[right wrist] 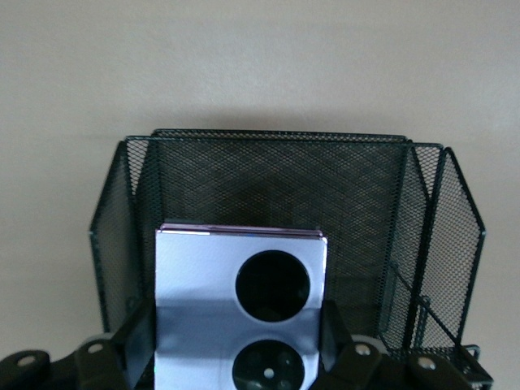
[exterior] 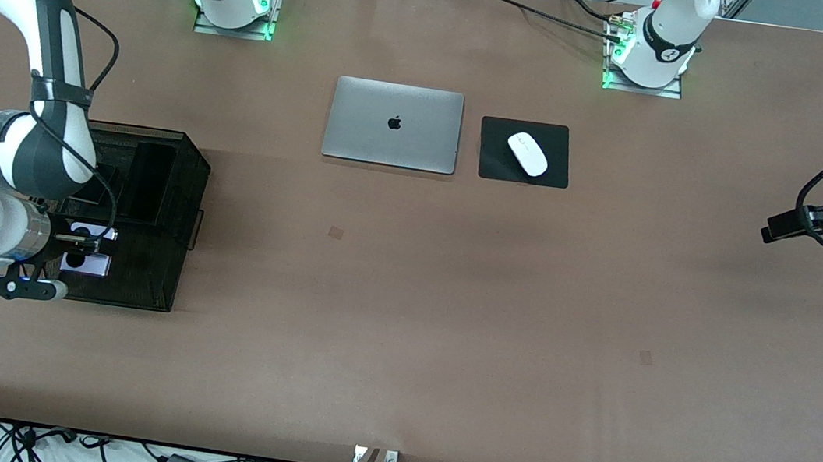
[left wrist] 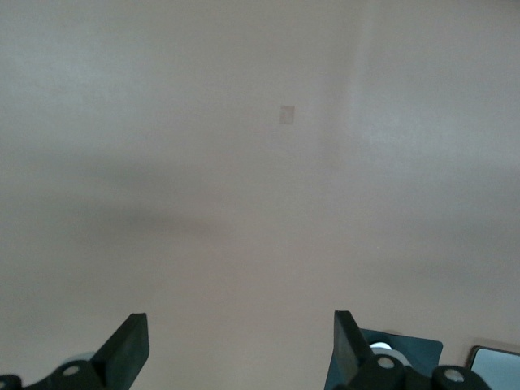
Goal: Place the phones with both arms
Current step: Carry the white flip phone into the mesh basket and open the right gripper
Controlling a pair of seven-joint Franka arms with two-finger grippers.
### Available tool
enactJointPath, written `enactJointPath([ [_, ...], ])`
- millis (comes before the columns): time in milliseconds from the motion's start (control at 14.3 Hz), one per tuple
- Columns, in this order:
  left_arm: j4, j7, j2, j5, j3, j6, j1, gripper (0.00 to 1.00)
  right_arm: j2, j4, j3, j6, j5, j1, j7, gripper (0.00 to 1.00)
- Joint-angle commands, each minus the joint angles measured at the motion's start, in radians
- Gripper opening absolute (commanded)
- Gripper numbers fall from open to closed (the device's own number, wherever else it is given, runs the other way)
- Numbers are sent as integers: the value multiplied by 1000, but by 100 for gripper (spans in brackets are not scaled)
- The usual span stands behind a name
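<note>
My right gripper (exterior: 82, 244) is above the black mesh basket (exterior: 191, 180) at the right arm's end of the table. It is shut on the lilac-white phone (exterior: 87, 263). In the right wrist view that phone (right wrist: 203, 268) stands upright between the fingers, its two round black lenses facing the camera, with the basket's mesh wall (right wrist: 276, 179) behind it. A long black slab (exterior: 150, 183) and a smaller dark one (exterior: 93, 186) lie in the basket, partly hidden by the arm. My left gripper (exterior: 775, 228) hangs open and holds nothing over bare table at the left arm's end, and that arm waits.
A shut silver laptop (exterior: 393, 125) lies mid-table toward the bases. Beside it, a white mouse (exterior: 528, 153) rests on a black pad (exterior: 490, 164). The left wrist view shows brown tabletop between its open fingers (left wrist: 130, 345) and a corner of the pad (left wrist: 414, 349).
</note>
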Motion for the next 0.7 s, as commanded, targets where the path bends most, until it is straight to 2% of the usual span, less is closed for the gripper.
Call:
enactJointPath([
  [0, -9, 50, -5, -15, -2, 12, 7, 100, -9, -76, 22, 75, -12, -32, -17, 41],
  [280, -1, 38, -3, -6, -2, 6, -4, 100, 23, -141, 22, 179, -12, -47, -44, 41],
  [350, -1, 38, -3, -8, -2, 6, -2, 100, 25, -145, 22, 181, -12, -50, -47, 45],
  [420, -1, 40, -3, -5, -2, 6, -2, 100, 25, -150, 22, 181, -11, -55, -48, 63],
  [491, -1, 40, -1, -2, 0, 6, -4, 100, 25, -149, 22, 176, -12, -55, -48, 100],
  [631, -2, 47, 3, 0, 0, 7, -1, 100, 11, -136, 22, 167, -12, -52, -45, 100],
])
